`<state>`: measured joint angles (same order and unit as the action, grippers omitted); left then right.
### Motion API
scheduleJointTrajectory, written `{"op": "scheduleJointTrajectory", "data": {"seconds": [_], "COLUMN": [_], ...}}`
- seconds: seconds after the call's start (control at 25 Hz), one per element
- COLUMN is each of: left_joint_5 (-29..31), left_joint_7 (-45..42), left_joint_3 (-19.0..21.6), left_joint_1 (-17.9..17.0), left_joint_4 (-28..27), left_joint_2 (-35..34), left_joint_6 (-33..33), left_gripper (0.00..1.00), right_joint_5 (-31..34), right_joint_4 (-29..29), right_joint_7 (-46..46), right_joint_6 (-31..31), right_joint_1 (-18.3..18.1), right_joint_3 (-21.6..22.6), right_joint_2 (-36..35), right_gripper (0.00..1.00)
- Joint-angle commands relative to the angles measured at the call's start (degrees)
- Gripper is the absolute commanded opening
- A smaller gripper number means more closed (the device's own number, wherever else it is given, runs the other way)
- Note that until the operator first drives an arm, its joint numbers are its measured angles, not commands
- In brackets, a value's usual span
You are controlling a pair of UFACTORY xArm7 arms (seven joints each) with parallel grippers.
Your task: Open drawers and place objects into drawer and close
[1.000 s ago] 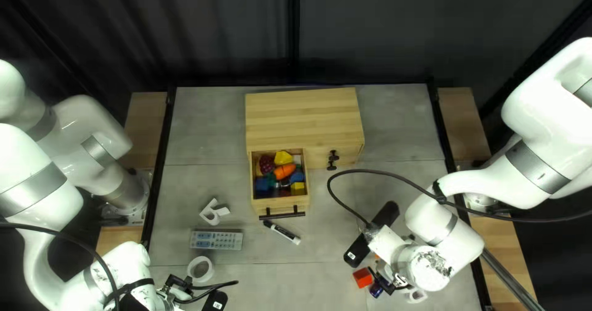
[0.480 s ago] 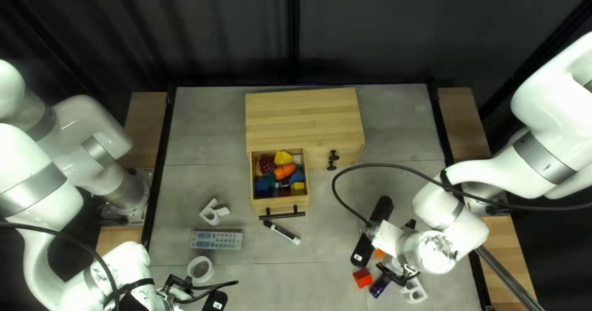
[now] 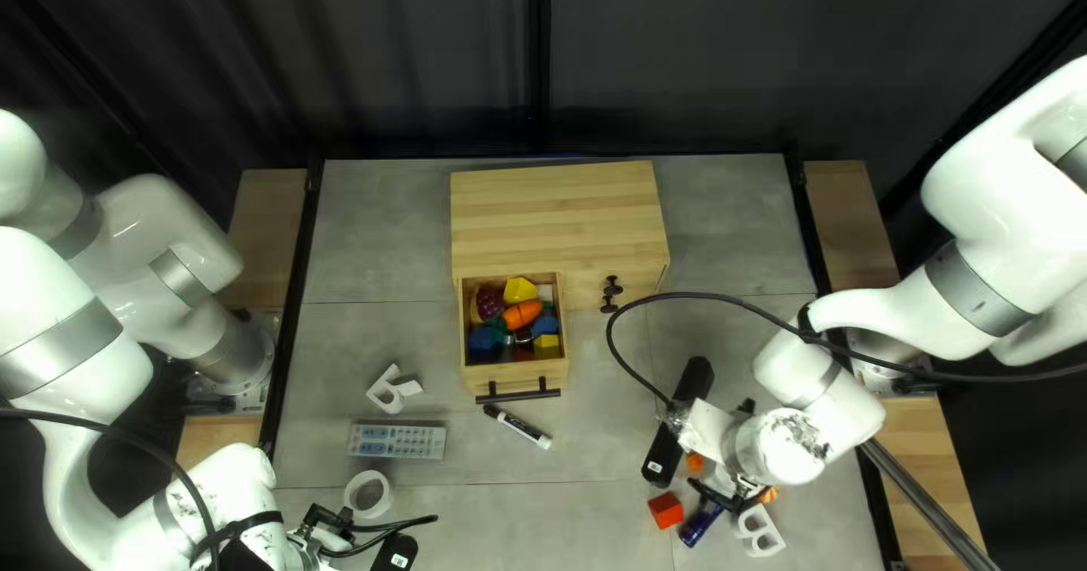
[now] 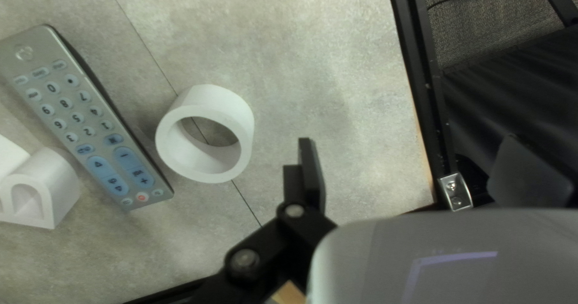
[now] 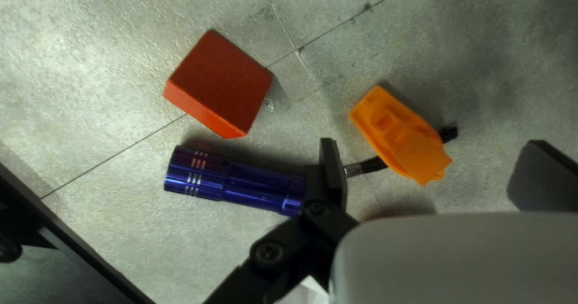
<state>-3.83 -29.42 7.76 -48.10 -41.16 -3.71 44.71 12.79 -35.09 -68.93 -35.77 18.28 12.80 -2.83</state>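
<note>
Right gripper (image 5: pixel 433 141) spread open above the table (image 5: pixel 90 87), the orange toy (image 5: pixel 400 136) lying ahead, between its parted fingers; left gripper (image 4: pixel 409 139) likewise open. The toy, probably light, stiff plastic, is best held across its narrow middle.

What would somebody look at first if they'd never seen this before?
Probably the open wooden drawer full of colorful toys, in the middle of the table. Then their eyes might jump to the bright red block beside a shiny blue flashlight, near the right gripper.
</note>
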Motion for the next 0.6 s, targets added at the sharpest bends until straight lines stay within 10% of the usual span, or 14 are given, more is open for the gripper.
{"op": "scheduleJointTrajectory", "data": {"seconds": [0.04, 0.24, 0.28, 0.6], "left_joint_5": [0.0, 0.0, 0.0, 0.0], "left_joint_7": [0.0, 0.0, 0.0, 0.0], "left_joint_3": [0.0, 0.0, 0.0, 0.0], "left_joint_1": [0.0, 0.0, 0.0, 0.0], "left_joint_4": [0.0, 0.0, 0.0, 0.0], "left_joint_2": [0.0, 0.0, 0.0, 0.0], "left_joint_6": [0.0, 0.0, 0.0, 0.0], "left_gripper": [1.0, 1.0, 1.0, 1.0], "right_joint_5": [0.2, 0.17, 0.03, -0.84], "right_joint_4": [0.21, 0.15, 0.12, -0.84], "right_joint_7": [1.32, 2.15, 2.26, 2.29], "right_joint_6": [0.26, 1.09, 1.12, -1.04], "right_joint_1": [-0.31, -0.57, -0.59, -0.43], "right_joint_3": [-0.24, -0.43, -0.42, -0.18], "right_joint_2": [-0.18, -1.11, -1.16, -0.44], "right_gripper": [0.79, 0.38, 0.15, 0.06]}}
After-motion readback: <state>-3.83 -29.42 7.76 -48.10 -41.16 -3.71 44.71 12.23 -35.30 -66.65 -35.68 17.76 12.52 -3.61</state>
